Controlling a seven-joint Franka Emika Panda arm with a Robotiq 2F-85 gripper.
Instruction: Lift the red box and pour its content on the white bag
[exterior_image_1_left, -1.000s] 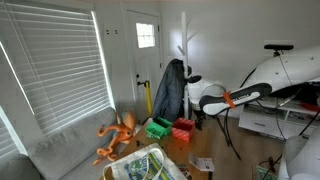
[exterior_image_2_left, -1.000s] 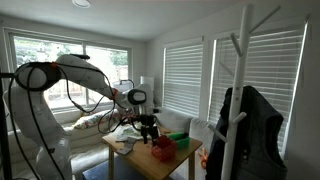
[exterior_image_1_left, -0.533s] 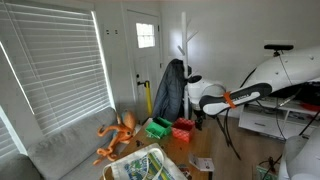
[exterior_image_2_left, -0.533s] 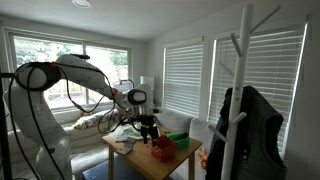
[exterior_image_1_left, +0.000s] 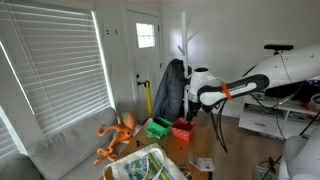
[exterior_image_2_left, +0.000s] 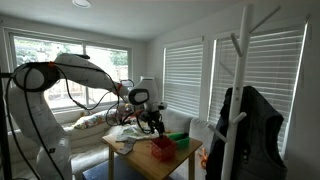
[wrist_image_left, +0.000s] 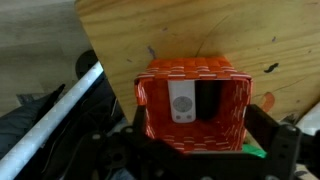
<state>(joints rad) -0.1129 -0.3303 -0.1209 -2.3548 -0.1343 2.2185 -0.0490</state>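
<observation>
The red box stands on the wooden table, with a white remote and a dark item inside. My gripper is open above it, its dark fingers on either side of the box. In both exterior views the red box sits below the gripper. The white bag, with a green print, lies at the near end of the table.
A green box sits beside the red box. An orange octopus toy stands near the blinds. A coat rack with a dark jacket stands behind the table. A sofa runs under the window.
The arm's wrist has risen and shifted slightly over the red box. The red box has not moved.
</observation>
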